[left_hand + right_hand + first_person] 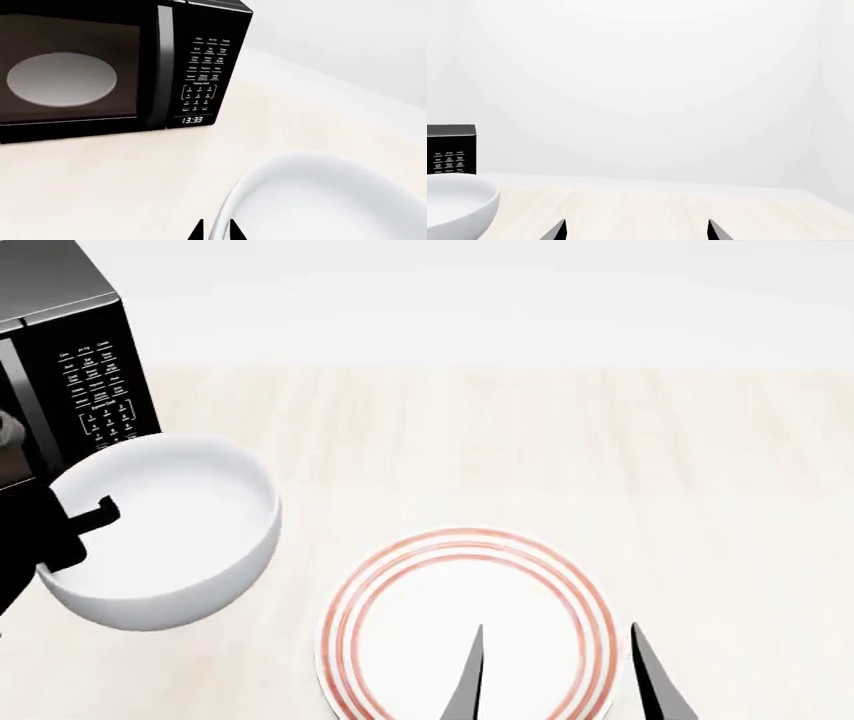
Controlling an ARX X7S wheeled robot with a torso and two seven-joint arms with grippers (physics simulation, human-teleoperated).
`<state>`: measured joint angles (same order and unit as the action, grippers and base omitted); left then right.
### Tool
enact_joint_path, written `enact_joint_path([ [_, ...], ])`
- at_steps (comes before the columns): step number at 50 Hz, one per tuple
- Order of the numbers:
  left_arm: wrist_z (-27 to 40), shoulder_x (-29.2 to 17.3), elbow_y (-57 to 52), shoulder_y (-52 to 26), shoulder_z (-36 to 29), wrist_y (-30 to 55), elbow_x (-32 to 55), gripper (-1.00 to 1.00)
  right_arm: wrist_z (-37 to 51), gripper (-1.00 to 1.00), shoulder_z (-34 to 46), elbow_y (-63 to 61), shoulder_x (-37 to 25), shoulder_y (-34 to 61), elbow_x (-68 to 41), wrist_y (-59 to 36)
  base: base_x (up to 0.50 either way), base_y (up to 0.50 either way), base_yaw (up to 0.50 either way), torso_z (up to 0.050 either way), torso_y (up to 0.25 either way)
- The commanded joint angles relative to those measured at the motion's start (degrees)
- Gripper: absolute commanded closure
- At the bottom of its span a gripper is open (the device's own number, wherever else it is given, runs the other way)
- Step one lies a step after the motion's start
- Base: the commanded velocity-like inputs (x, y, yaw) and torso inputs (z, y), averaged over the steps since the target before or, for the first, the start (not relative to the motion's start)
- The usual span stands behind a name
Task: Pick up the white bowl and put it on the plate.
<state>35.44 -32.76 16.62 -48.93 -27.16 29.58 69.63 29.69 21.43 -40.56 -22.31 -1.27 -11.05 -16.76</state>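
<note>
The white bowl (167, 530) hangs tilted at the left of the head view, beside the microwave. My left gripper (80, 525) is shut on its thin rim. The left wrist view shows that rim pinched between the two dark fingertips of the left gripper (215, 226), with the bowl (320, 200) spreading out beyond them. The red-ringed plate (400, 630) lies flat on the table, to the right of the bowl and nearer to me. My right gripper (557, 640) stands open over the plate's right part, holding nothing. The right wrist view shows the right gripper (636, 224) spread wide and the bowl (457, 207) off to one side.
A black microwave (74, 370) with a keypad stands at the far left of the pale wooden table (561, 460); a dim disc (61, 80) sits behind its door. A white wall runs along the table's back edge.
</note>
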Motion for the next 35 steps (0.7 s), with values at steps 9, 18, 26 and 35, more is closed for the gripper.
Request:
enact_joint_path([
  [9,-2.0,4.7,2.2,-6.5,-4.1,2.3,-3.4,1.00,0.5,-1.00,0.0,-0.1,-0.4,0.0,0.0,0.0,0.00,0.00,0.00,0.000,0.001],
  [18,-3.9,7.5,5.3,-9.6,-5.7,2.6,-4.8,1.00,0.6,-1.00,0.0,-0.2,-0.5,0.0,0.0,0.0,0.00,0.00,0.00,0.000,0.000],
  [26,-4.5,9.4,6.5,-10.7,-6.3,2.6,-5.1,1.00,0.7,-1.00,0.0,0.1,-0.6,0.0,-0.1,0.3,0.00,0.00,0.00,0.000,0.001],
  [35,-4.5,11.3,6.8,-11.6,-6.6,2.8,-4.7,1.00,0.6,-1.00,0.6,0.5,-0.5,-0.1,0.0,0.6,0.00,0.00,0.00,0.000,0.000],
])
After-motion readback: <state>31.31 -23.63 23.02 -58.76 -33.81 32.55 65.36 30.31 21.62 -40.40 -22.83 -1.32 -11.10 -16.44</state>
